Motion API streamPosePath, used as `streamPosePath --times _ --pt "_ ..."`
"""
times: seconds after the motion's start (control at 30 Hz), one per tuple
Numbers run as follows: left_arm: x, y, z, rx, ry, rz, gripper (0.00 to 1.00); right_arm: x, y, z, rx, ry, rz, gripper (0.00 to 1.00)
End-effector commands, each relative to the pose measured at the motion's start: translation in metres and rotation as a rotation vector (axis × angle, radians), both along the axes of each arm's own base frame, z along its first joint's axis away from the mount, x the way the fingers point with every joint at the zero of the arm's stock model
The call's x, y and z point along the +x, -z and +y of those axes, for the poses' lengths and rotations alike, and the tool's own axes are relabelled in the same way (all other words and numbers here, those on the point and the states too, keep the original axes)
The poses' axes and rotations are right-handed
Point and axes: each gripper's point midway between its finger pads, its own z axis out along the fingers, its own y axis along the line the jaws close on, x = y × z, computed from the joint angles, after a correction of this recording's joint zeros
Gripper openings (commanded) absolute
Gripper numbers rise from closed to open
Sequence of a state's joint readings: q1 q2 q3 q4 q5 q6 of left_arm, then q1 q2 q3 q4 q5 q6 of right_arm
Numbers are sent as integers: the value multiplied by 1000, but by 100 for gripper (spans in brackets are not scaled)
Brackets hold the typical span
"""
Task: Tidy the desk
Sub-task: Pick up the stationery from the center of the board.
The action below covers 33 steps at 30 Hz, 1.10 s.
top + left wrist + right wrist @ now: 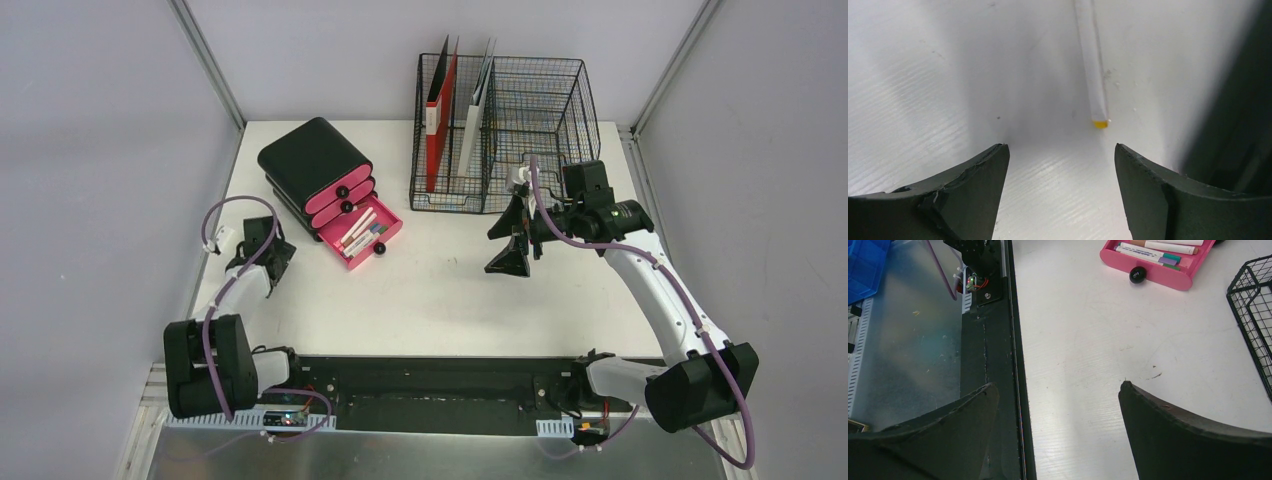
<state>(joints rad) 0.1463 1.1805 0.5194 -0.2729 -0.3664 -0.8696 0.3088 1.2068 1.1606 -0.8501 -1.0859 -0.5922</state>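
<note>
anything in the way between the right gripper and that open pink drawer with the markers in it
Nothing visible. Only bare desk lies between the right gripper, its jaws open and empty, and the open pink drawer. The wire rack stands off to one side of that line.

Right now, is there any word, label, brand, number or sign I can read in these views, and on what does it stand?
No text can be read in any view.
The white label on the red folder in the wire rack: too small to read.
The print on the markers in the pink drawer: blurred, unreadable.
</note>
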Motion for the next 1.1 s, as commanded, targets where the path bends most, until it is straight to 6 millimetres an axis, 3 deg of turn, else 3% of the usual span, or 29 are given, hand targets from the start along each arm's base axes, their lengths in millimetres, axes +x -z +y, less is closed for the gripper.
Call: streamPosePath --times 0.0,0.07,0.23,0.43,0.67,0.87,1.07 --pt "0 6 6 -89 -140 61 79 -3 -12 2 49 -25 -44 94" --pt "-1 8 9 -107 -194 148 80 -4 -12 3 53 -29 -41 94" --pt "20 6 11 -130 -189 321 78 -6 -12 4 65 -43 -25 94" --pt "35 25 7 -174 -173 395 74 -6 -12 4 66 -44 -23 95" --pt "26 25 16 -123 -198 437 54 -6 -11 4 62 -43 -20 95" --pt "27 28 14 -132 -187 450 21 -5 -11 4 59 -39 -24 95" --pt "26 26 14 -131 -182 446 9 -5 -11 4 58 -38 -25 95"
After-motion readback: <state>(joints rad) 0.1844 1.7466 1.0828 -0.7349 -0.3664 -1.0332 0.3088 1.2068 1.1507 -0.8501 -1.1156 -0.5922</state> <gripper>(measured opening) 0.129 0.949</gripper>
